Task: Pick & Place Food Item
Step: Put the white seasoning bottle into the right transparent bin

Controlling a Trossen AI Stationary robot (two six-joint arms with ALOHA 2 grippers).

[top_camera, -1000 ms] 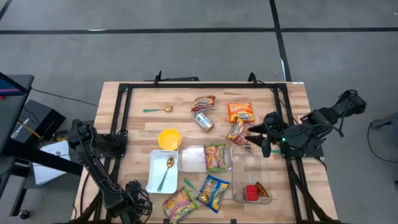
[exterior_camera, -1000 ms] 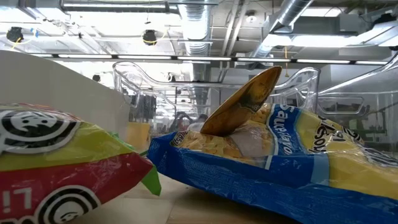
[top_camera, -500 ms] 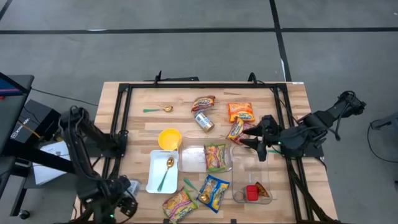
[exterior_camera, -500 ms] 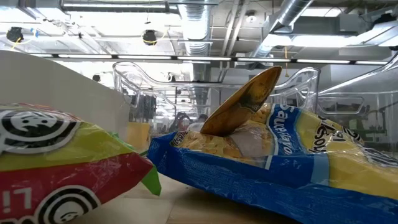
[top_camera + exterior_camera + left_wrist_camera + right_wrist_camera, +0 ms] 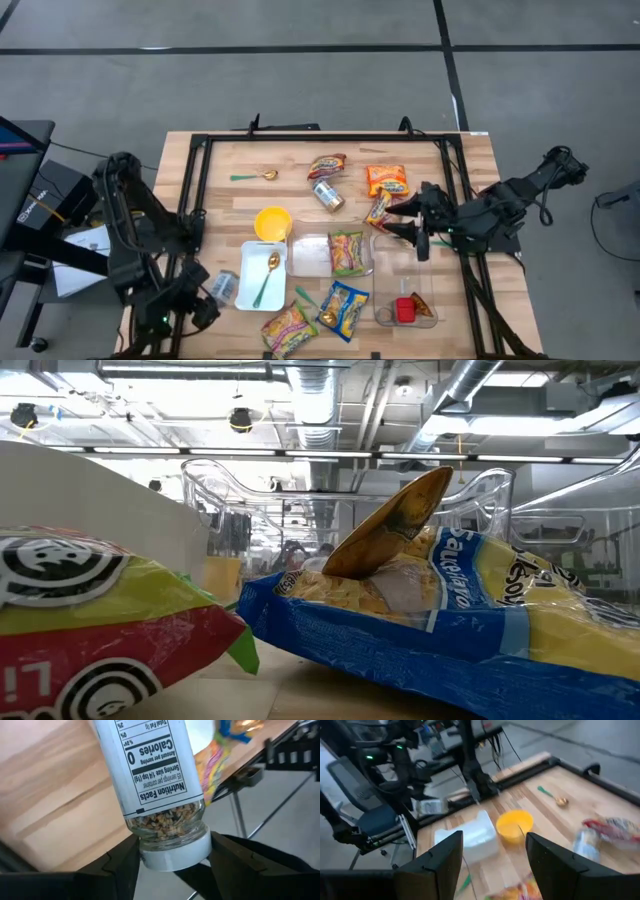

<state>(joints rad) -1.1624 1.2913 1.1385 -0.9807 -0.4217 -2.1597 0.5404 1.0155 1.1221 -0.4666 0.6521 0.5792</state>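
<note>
A glass spice jar (image 5: 150, 765) with a white nutrition label and a white cap hangs over the table's near left corner. My left gripper (image 5: 210, 293) is shut on it. The high view shows the jar (image 5: 223, 286) beside the white tray (image 5: 246, 262), which holds a gold spoon. My right gripper (image 5: 400, 221) hovers open and empty over the table's right half, next to an orange snack packet (image 5: 381, 208). In the right wrist view its fingers (image 5: 440, 862) stand apart with nothing between them. My left gripper pinches the jar at its white cap end (image 5: 172, 854), one finger (image 5: 122, 865) on each side of the cap. The jar's body reaches out beyond the fingertips, slanting down toward the table. It is lifted clear of the wood, and the seasoning lies against the cap.
On the table are a yellow bowl (image 5: 273, 222), a tin can (image 5: 328, 194), several snack packets (image 5: 344, 308), a clear tray holding a green packet (image 5: 347, 252), and a clear container (image 5: 405, 285). A black frame (image 5: 195, 180) runs along the table's edges.
My left gripper has risen from the table's near left corner and shifted slightly toward the far side, turning as it went. The jar has come up with it, clear of the table. My right gripper has shifted slightly toward the table's left and tipped a little.
</note>
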